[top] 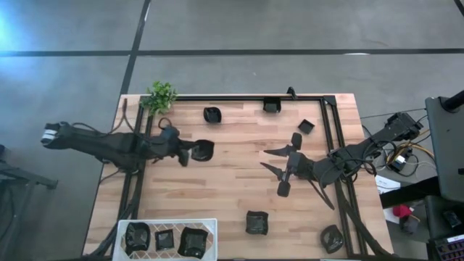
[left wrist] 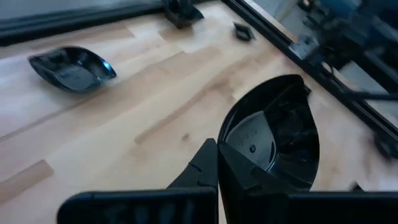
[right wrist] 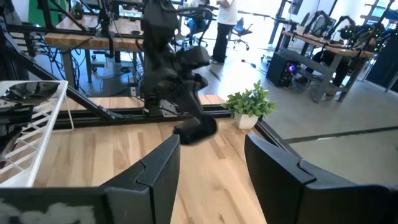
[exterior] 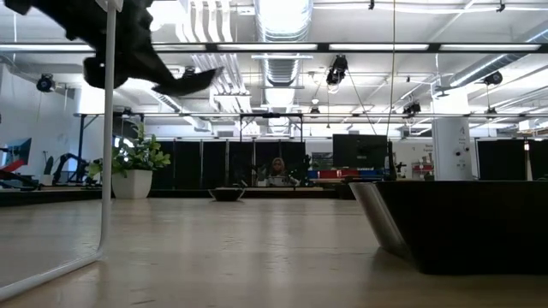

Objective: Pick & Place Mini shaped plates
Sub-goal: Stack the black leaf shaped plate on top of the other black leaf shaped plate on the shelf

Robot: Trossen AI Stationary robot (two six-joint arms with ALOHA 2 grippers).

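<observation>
Now the left gripper is clenched on a round plate's rim, lifted; the right gripper gapes, nothing between its jaws.

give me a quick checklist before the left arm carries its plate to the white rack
1. Left gripper shut on the glossy black round plate: ok.
2. Plate clear of the wooden table: ok, the low view shows it raised.
3. White wire rack has a free slot: cannot tell, three black dishes already sit in it.
4. Right gripper open, holding nothing, at mid-table: ok.
5. Path to the rack unobstructed: ok, only bare wood in between.
6. Small green plant off the route: ok.
</observation>
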